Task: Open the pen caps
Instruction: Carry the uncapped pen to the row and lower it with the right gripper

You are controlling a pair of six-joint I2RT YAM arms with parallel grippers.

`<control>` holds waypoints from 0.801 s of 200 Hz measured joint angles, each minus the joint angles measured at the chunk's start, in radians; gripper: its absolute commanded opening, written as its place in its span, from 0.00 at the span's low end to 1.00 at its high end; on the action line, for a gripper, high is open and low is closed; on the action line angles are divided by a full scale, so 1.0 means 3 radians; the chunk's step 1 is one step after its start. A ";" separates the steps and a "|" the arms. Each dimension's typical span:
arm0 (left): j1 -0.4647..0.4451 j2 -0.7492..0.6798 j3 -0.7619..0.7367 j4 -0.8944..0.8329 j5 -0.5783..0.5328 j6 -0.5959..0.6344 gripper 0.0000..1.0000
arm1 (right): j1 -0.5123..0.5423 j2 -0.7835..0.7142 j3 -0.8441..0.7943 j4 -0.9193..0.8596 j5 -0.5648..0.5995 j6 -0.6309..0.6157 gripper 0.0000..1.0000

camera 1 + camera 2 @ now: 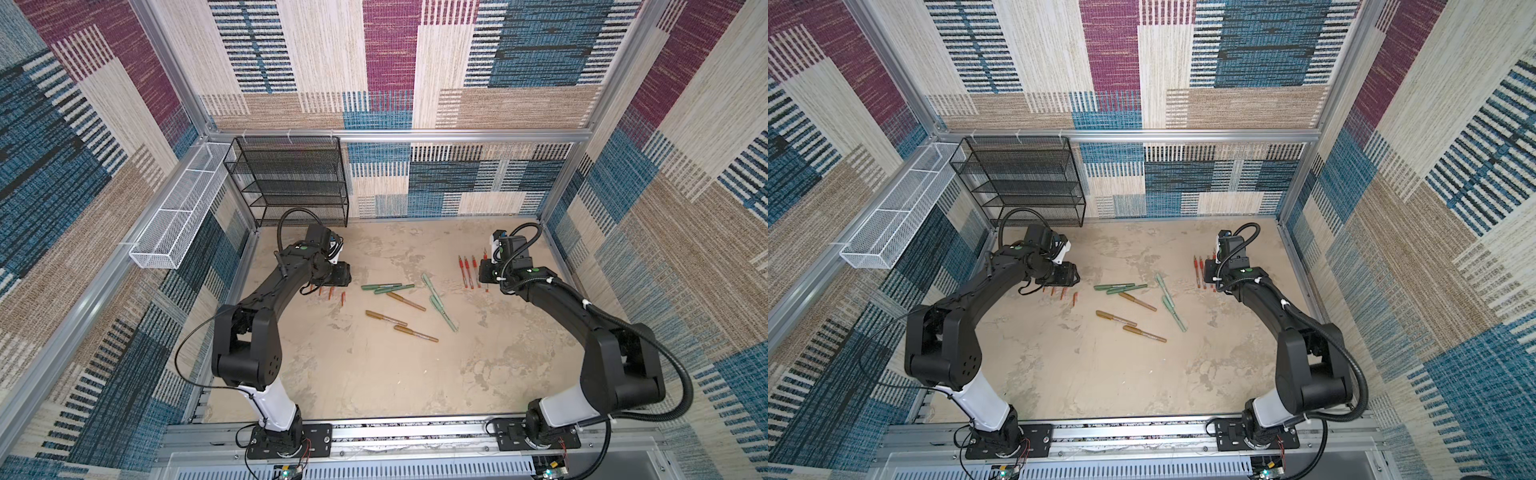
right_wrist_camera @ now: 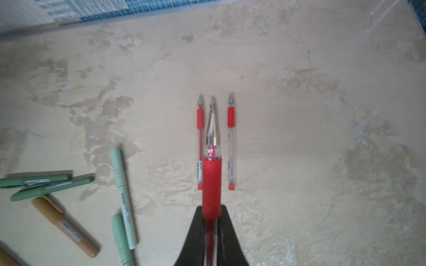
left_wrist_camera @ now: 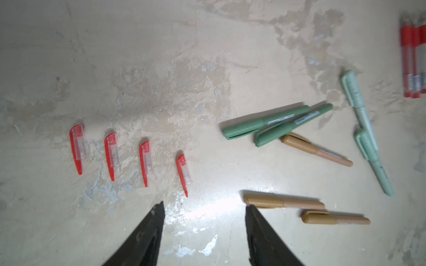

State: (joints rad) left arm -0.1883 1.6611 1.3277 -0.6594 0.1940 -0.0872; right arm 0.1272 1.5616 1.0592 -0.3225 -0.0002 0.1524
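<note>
Several red clipped pen caps (image 3: 111, 154) lie in a row on the table, off their pens. My left gripper (image 3: 205, 207) hovers just above and beside them, open, with nothing between its fingers; in a top view the left gripper (image 1: 341, 282) stands over the caps (image 1: 331, 293). My right gripper (image 2: 211, 214) is shut on an uncapped red pen (image 2: 211, 179), tip pointing away, above a row of three uncapped red pens (image 2: 231, 142), which also show in a top view as red pens (image 1: 468, 272). Green markers (image 3: 265, 122), mint markers (image 3: 359, 108) and gold markers (image 3: 315, 149) lie capped mid-table.
A black mesh shelf (image 1: 291, 183) stands at the back left corner. A white wire basket (image 1: 174, 216) hangs on the left wall. Patterned walls and aluminium rails enclose the beige table (image 1: 374, 382).
</note>
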 measured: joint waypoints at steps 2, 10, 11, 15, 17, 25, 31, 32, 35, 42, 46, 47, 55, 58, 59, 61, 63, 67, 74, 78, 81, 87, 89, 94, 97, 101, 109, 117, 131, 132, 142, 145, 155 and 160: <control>0.0000 -0.0050 -0.0031 0.0009 0.0006 0.0000 0.69 | -0.0017 0.0037 0.0019 0.0000 -0.0001 -0.0003 0.05; 0.0000 -0.0228 -0.0145 0.0053 0.0024 0.0003 0.73 | -0.0074 0.0170 0.0090 -0.0001 -0.0008 -0.0055 0.05; 0.0000 -0.0243 -0.0155 0.0060 0.0024 0.0003 0.73 | -0.0079 0.0181 0.0097 -0.0001 -0.0009 -0.0058 0.05; 0.0000 -0.0326 -0.0216 0.0094 0.0027 0.0006 0.75 | -0.0103 0.0245 0.0128 -0.0001 -0.0020 -0.0078 0.06; 0.0000 -0.0375 -0.0253 0.0118 0.0033 0.0015 0.76 | -0.0114 0.0275 0.0146 -0.0001 -0.0025 -0.0086 0.06; 0.0000 -0.0556 -0.0387 0.0167 0.0062 0.0013 0.79 | -0.0160 0.0392 0.0203 0.0001 -0.0027 -0.0113 0.07; 0.0001 -0.0674 -0.0479 0.0200 0.0066 0.0022 0.81 | -0.0195 0.0477 0.0247 0.0001 -0.0028 -0.0137 0.07; 0.0001 -0.0703 -0.0501 0.0207 0.0064 0.0023 0.82 | -0.0198 0.0486 0.0251 0.0001 -0.0028 -0.0140 0.07; 0.0001 -0.0762 -0.0547 0.0226 0.0065 0.0025 0.83 | -0.0216 0.0528 0.0271 0.0001 -0.0031 -0.0150 0.08; 0.0001 -0.0888 -0.0640 0.0266 0.0071 0.0032 0.85 | -0.0259 0.0622 0.0320 -0.0003 -0.0053 -0.0163 0.08; 0.0001 -0.0965 -0.0694 0.0278 0.0074 0.0038 0.86 | -0.0284 0.0676 0.0351 -0.0003 -0.0062 -0.0175 0.08; 0.0001 -0.0979 -0.0702 0.0281 0.0074 0.0038 0.86 | -0.0287 0.0687 0.0356 -0.0003 -0.0064 -0.0177 0.09; 0.0004 -0.1124 -0.0793 0.0314 0.0079 0.0043 0.88 | -0.0324 0.0786 0.0409 -0.0003 -0.0090 -0.0192 0.09; 0.0006 -0.1175 -0.0825 0.0334 0.0083 0.0051 0.88 | -0.0338 0.0824 0.0432 -0.0006 -0.0100 -0.0205 0.09; 0.0009 -0.1202 -0.0842 0.0343 0.0085 0.0052 0.89 | -0.0341 0.0832 0.0437 -0.0008 -0.0102 -0.0207 0.09; 0.0011 -0.1240 -0.0866 0.0355 0.0090 0.0058 0.89 | -0.0348 0.0855 0.0451 -0.0010 -0.0113 -0.0211 0.09; 0.0010 -0.1263 -0.0880 0.0365 0.0093 0.0064 0.89 | -0.0356 0.0877 0.0465 -0.0011 -0.0120 -0.0211 0.10; 0.0011 -0.1331 -0.0923 0.0387 0.0103 0.0074 0.90 | -0.0370 0.0919 0.0493 -0.0011 -0.0137 -0.0214 0.10; 0.0019 -0.1434 -0.0992 0.0429 0.0125 0.0106 0.91 | -0.0394 0.0993 0.0542 -0.0014 -0.0153 -0.0226 0.10; 0.0028 -0.1479 -0.1020 0.0443 0.0146 0.0113 0.91 | -0.0407 0.1033 0.0570 -0.0014 -0.0159 -0.0238 0.11; 0.0036 -0.1511 -0.1041 0.0455 0.0161 0.0116 0.91 | -0.0413 0.1059 0.0586 -0.0011 -0.0168 -0.0238 0.11; 0.0057 -0.1567 -0.1080 0.0476 0.0182 0.0127 0.92 | -0.0426 0.1115 0.0624 -0.0011 -0.0178 -0.0238 0.12; 0.0070 -0.1583 -0.1090 0.0482 0.0192 0.0128 0.92 | -0.0427 0.1136 0.0637 -0.0013 -0.0183 -0.0238 0.12; 0.0106 -0.1617 -0.1113 0.0498 0.0237 0.0130 0.92 | -0.0430 0.1180 0.0669 -0.0017 -0.0197 -0.0238 0.12; 0.0128 -0.1634 -0.1125 0.0511 0.0252 0.0128 0.92 | -0.0431 0.1214 0.0693 -0.0019 -0.0205 -0.0239 0.12; 0.0165 -0.1659 -0.1142 0.0519 0.0261 0.0128 0.93 | -0.0431 0.1249 0.0720 -0.0019 -0.0214 -0.0247 0.13; 0.0228 -0.1704 -0.1171 0.0537 0.0276 0.0126 0.93 | -0.0431 0.1333 0.0793 -0.0029 -0.0243 -0.0248 0.14; 0.0286 -0.1746 -0.1197 0.0551 0.0298 0.0125 0.93 | -0.0431 0.1404 0.0861 -0.0041 -0.0263 -0.0249 0.15; 0.0357 -0.1790 -0.1225 0.0584 0.0337 0.0125 0.94 | -0.0431 0.1517 0.0963 -0.0039 -0.0296 -0.0249 0.16; 0.0364 -0.1793 -0.1226 0.0587 0.0341 0.0125 0.94 | -0.0431 0.1526 0.0970 -0.0039 -0.0299 -0.0249 0.17; 0.0427 -0.1804 -0.1228 0.0603 0.0397 0.0123 0.94 | -0.0431 0.1588 0.1013 -0.0042 -0.0327 -0.0248 0.18; 0.0450 -0.1807 -0.1228 0.0608 0.0425 0.0122 0.94 | -0.0431 0.1603 0.1024 -0.0043 -0.0329 -0.0248 0.19; 0.0528 -0.1829 -0.1228 0.0618 0.0423 0.0109 0.94 | -0.0431 0.1648 0.1054 -0.0051 -0.0352 -0.0248 0.20; 0.0563 -0.1840 -0.1228 0.0629 0.0434 0.0099 0.94 | -0.0431 0.1658 0.1073 -0.0051 -0.0354 -0.0248 0.21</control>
State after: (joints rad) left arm -0.0193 1.1091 0.9592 -0.4706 0.3241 -0.0574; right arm -0.0021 2.0590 1.3811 -0.3378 -0.1062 0.0780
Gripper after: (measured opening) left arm 0.939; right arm 0.194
